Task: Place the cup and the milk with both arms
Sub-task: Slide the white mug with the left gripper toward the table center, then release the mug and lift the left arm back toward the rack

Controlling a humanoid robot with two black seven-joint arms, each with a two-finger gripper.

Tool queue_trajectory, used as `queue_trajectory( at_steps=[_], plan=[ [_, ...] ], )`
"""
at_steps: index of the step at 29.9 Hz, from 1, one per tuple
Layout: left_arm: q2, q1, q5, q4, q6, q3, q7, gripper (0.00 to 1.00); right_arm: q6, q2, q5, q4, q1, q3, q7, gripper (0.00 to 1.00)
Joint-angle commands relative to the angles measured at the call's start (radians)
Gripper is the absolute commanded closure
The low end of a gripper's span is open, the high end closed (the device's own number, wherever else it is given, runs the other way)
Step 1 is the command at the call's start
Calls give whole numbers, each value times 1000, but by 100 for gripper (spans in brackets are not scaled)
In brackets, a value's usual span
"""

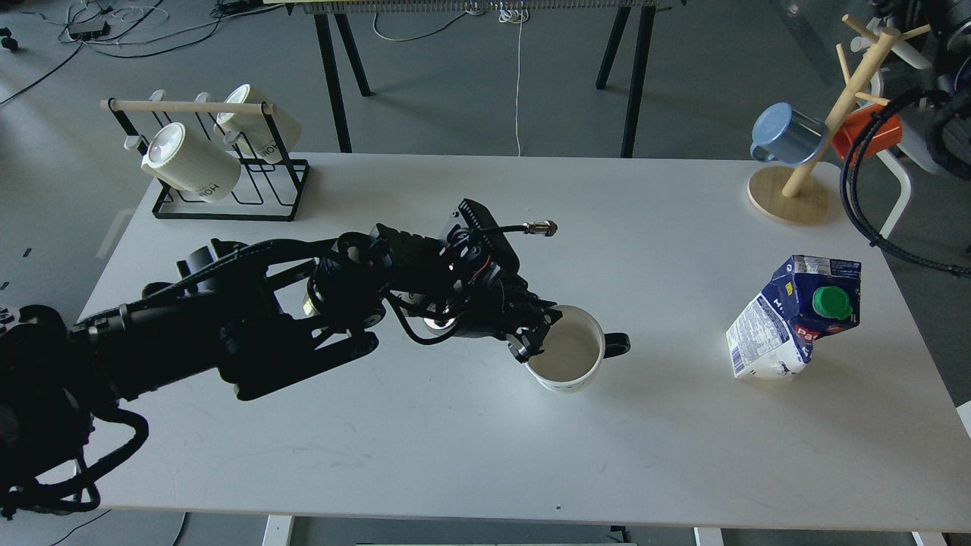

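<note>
My left gripper (537, 339) is shut on the left rim of a white cup (570, 359) with a black handle pointing right. The cup stands or hovers just above the white table (455, 440), right of its middle. A blue and white milk carton (793, 318) with a green cap stands at the right side of the table, leaning a little. My right arm shows only as cables and housing at the top right edge; its gripper is out of view.
A black wire rack (227, 171) with two white mugs stands at the back left. A wooden mug tree (804, 178) with a blue mug (785, 136) and an orange mug (868, 133) stands at the back right. A black cable (865, 220) hangs near the right edge.
</note>
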Motion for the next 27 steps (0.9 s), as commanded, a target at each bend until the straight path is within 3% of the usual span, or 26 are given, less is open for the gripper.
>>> queue_trajectory(
  at_steps=[1, 4, 10, 11, 15, 21, 24, 27],
  plan=[
    [-5, 14, -1, 21, 0, -1, -3, 95, 0, 1, -1, 0, -1, 0, 0, 1],
    [-6, 15, -1, 21, 0, -4, -3, 90, 0, -4, -1, 2, -1, 0, 0, 1],
    [9, 18, -4, 16, 0, -13, -10, 69, 0, -13, -1, 23, -11, 2, 0, 1],
    [14, 18, -7, 13, 0, -15, -12, 64, 0, -14, -1, 37, -16, 3, 0, 1],
    [32, 20, -18, 11, 0, -50, -70, 26, 0, -48, -1, 97, -48, 3, 0, 1],
    [93, 27, -145, 18, 0, -211, -228, 21, 0, -158, 5, 236, -145, 23, 3, 1],
    [116, 35, -303, 34, 0, -292, -245, 15, 0, -244, 16, 337, -246, 57, 6, 1],
    [110, 55, -520, 137, 0, -399, -245, 7, 0, -291, 48, 425, -382, 106, 11, 1]
  ],
)
